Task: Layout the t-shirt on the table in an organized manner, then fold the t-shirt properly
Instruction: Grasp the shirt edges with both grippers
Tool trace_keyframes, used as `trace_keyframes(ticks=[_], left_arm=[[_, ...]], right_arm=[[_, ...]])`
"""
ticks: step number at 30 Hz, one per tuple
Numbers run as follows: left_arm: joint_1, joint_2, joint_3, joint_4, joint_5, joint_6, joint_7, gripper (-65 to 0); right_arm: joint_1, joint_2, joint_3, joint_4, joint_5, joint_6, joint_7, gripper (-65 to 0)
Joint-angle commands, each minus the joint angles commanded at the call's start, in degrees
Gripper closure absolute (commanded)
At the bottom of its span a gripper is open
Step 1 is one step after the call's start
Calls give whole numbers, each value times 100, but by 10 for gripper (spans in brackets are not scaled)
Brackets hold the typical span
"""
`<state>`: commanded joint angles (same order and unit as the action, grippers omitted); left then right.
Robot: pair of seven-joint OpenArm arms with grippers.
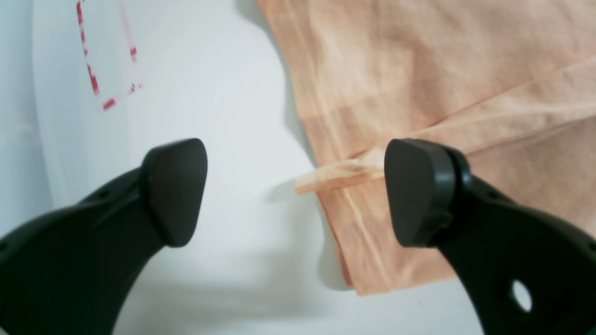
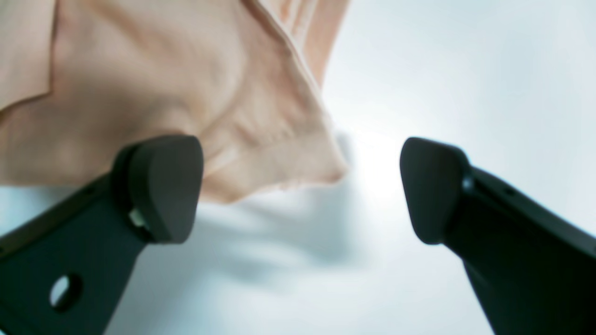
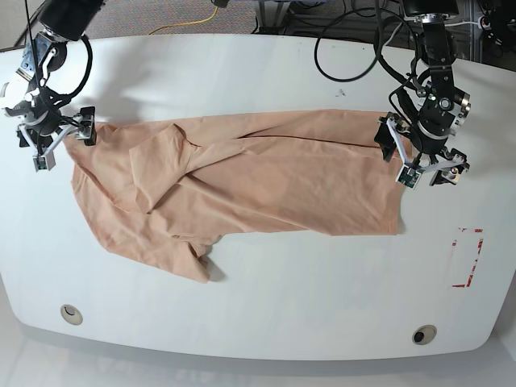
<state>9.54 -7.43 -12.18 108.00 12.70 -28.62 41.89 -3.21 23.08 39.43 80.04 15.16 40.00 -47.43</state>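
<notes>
At the base view's left edge our right gripper (image 3: 50,133) stands wide open over the t-shirt's (image 3: 242,181) crumpled shoulder corner, gripping nothing — placed, we judge, to take that end for a stretch. The shirt lies lengthwise across the middle of the table (image 3: 266,298), left half bunched, right half flatter. At right, our left gripper (image 3: 419,157) straddles the hem edge, also wide open and empty — no containers in view.
</notes>
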Motion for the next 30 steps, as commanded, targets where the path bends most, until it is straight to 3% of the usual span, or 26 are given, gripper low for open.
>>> trace_keyframes(ticks=[11, 16, 18, 21, 25, 30], left_arm=[[44, -18, 9, 9, 0, -26, 9, -574], [62, -26, 0, 9, 9, -26, 9, -574], [123, -35, 0, 9, 9, -26, 9, -574], [229, -35, 0, 18, 9, -35, 9, -574], [448, -35, 0, 185, 9, -53, 18, -574], [818, -35, -9, 378, 9, -352, 18, -576]], right_arm=[[70, -35, 0, -264, -9, 0, 237, -639], [53, -70, 9, -264, -9, 0, 237, -360], [44, -158, 18, -264, -9, 0, 237, -193], [26, -202, 18, -264, -26, 0, 237, -3], [-141, -246, 18, -246, 9, 0, 229, -27], [-202, -246, 0, -264, 123, 0, 246, 0]])
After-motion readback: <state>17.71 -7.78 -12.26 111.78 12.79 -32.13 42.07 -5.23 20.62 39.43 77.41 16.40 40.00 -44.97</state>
